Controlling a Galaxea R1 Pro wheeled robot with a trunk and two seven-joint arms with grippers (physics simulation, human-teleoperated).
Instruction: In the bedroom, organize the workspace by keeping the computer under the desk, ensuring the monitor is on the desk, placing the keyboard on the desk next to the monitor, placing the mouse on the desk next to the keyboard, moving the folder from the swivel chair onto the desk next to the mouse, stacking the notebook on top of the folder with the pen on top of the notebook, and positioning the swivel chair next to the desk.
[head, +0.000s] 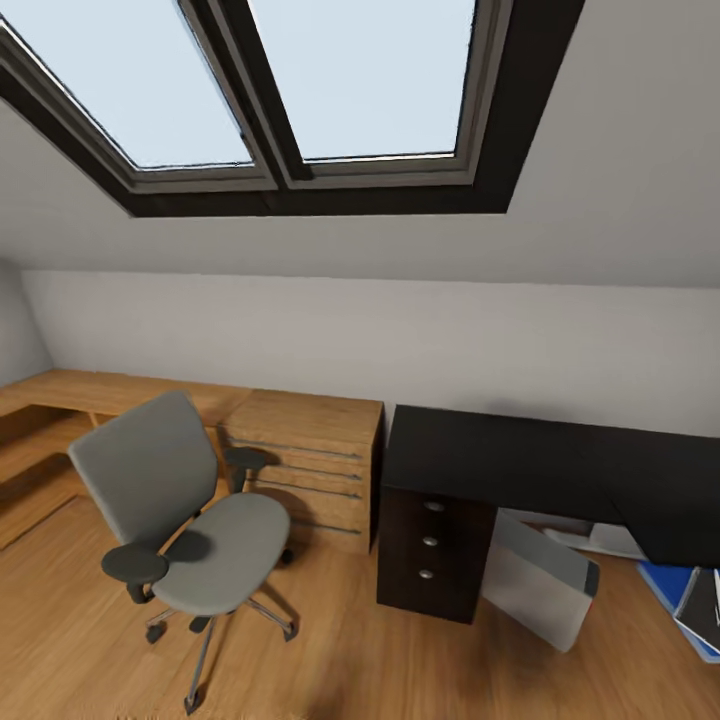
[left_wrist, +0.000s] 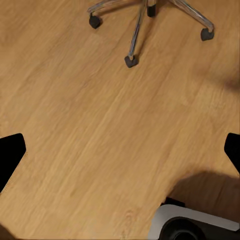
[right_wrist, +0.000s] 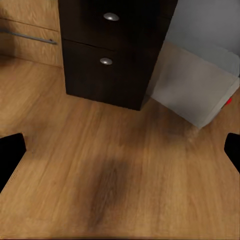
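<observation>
Wooden floor (left_wrist: 100, 130) lies under both claws. Left claw (left_wrist: 120, 150): black fingertips at opposite picture edges, spread wide, nothing between them; ahead of it stands the swivel chair (head: 180, 500), its chrome base (left_wrist: 145, 20) cut off. Right claw (right_wrist: 120, 150): likewise wide and empty; beyond it the black drawers (right_wrist: 112, 50) of the tabletop (head: 520, 460), with the computer (right_wrist: 195, 85) beside them, tilted, red mark partly cut off. No writing is legible. Blue items (head: 690, 600) are cropped, hard to identify.
</observation>
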